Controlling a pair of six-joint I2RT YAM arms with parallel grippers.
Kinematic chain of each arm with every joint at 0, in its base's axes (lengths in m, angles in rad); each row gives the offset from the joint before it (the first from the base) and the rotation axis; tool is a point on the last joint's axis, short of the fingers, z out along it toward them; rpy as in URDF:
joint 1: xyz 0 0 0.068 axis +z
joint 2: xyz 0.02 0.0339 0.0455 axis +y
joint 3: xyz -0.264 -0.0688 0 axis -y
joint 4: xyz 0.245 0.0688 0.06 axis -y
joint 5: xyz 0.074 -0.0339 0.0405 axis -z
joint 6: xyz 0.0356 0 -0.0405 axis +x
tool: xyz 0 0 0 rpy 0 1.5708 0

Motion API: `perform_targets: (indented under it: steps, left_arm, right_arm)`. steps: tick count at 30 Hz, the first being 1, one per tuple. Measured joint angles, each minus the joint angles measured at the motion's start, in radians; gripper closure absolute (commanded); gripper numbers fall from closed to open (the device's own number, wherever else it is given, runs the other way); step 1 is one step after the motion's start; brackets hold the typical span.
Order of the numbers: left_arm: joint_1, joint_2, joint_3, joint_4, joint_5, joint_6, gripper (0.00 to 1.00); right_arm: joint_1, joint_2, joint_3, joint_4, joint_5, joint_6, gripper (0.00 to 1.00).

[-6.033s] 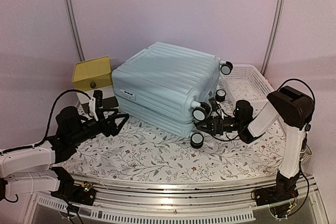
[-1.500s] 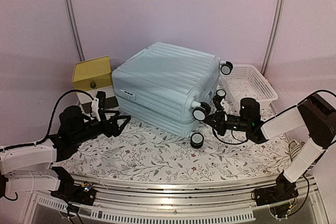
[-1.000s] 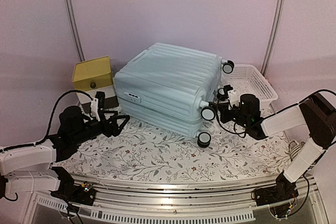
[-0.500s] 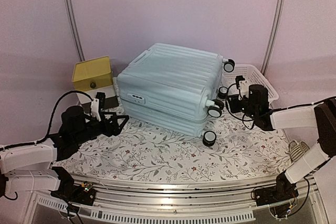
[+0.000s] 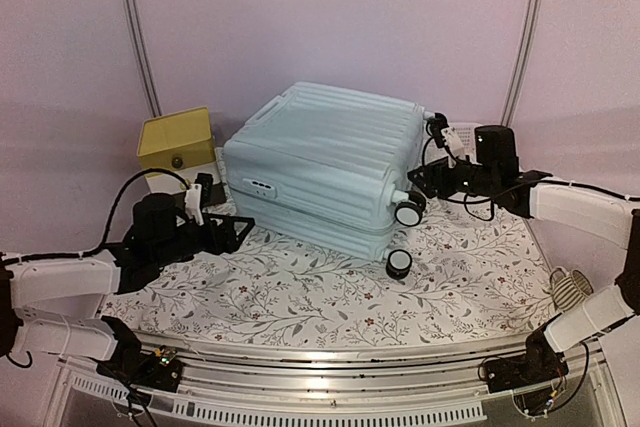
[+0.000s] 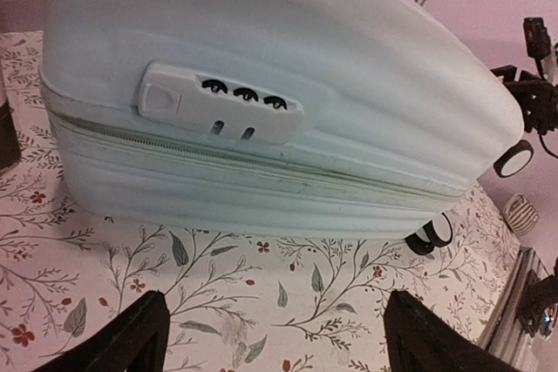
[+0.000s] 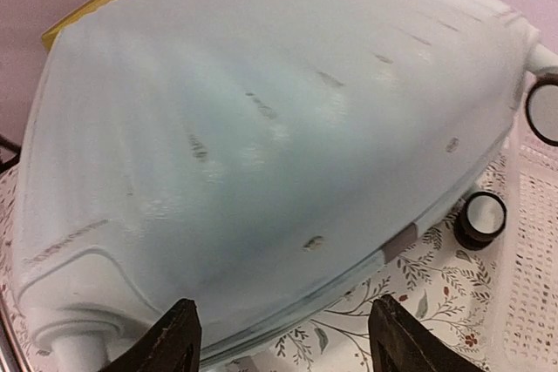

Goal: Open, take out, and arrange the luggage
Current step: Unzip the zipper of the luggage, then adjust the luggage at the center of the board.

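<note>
Swung a little since the earlier view, the luggage [image 5: 320,172] now has its wheel end further right; it lies flat and closed in the middle of the flowered cloth [image 5: 300,297], beyond both arm bases. The right gripper [image 5: 428,179], which was low at the near wheels with fingers half open, is now raised at the far right beside the wheel end. Its fingers are parted and hold nothing, and its wrist view looks along the ribbed shell between them. The left gripper [image 5: 235,234] has edged closer to the case's near left corner and sits low over the cloth, jaws wide apart, empty and clear of the shell. The shell is pale mint-blue and ribbed, with the zip seam [image 6: 261,167] shut along its side. A yellow-topped box [image 5: 175,137] stands at its far left and a white lattice basket [image 7: 527,285] lies to its right. Two black-and-white wheels [image 5: 408,213] show at the near right corner. A white combination lock [image 6: 222,111] with three dials sits above the zip
</note>
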Motion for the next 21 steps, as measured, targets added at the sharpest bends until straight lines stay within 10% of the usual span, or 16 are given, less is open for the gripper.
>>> perform_targets:
  steps: [21]
  left_arm:
    - [0.027, 0.161, 0.116, -0.006, 0.018, -0.076, 0.14]
  right_arm:
    - [0.154, -0.015, 0.158, -0.406, -0.201, -0.140, 0.18]
